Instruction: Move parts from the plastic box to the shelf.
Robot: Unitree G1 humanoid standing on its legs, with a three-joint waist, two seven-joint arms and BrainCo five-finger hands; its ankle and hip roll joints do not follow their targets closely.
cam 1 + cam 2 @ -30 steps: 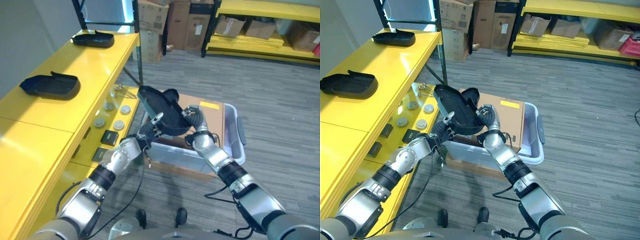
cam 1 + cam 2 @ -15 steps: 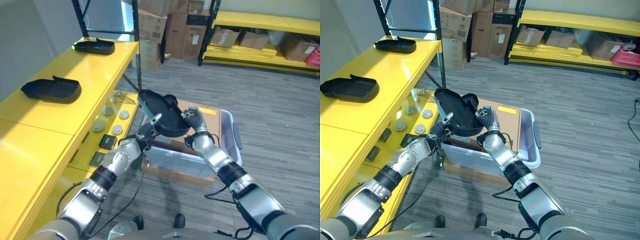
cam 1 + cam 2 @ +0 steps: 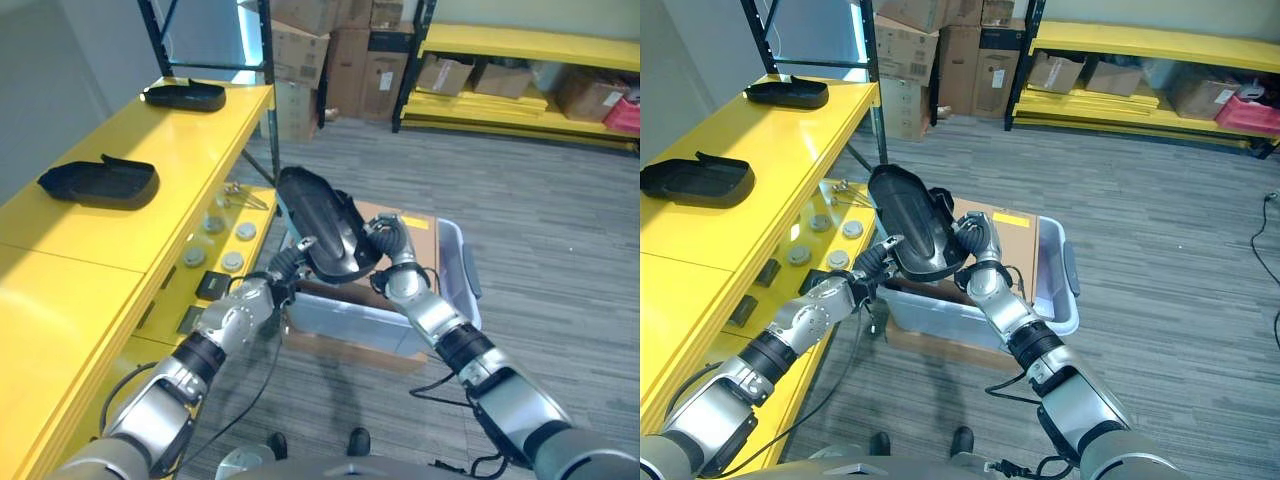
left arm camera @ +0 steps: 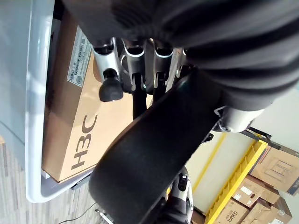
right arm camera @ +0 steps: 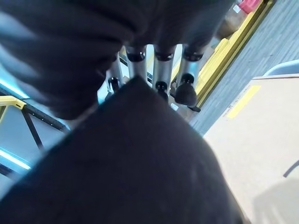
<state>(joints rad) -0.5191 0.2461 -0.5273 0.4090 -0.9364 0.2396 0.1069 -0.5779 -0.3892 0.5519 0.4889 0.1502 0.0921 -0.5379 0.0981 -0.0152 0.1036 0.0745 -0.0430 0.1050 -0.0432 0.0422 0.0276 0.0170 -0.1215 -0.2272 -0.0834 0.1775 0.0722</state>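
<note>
Left hand and right hand: you hold one black part between them, fingers curled onto its edges, tilted above the box. Step: closing the left hand on the part. Next move, by my judgement: swing the part toward 10 o'clock and set it flat on the shelf, clear of those already placed.
Count: parts on the shelf, two, near and far, well apart. Part in hand, one. Box, one, with one carton inside.
</note>
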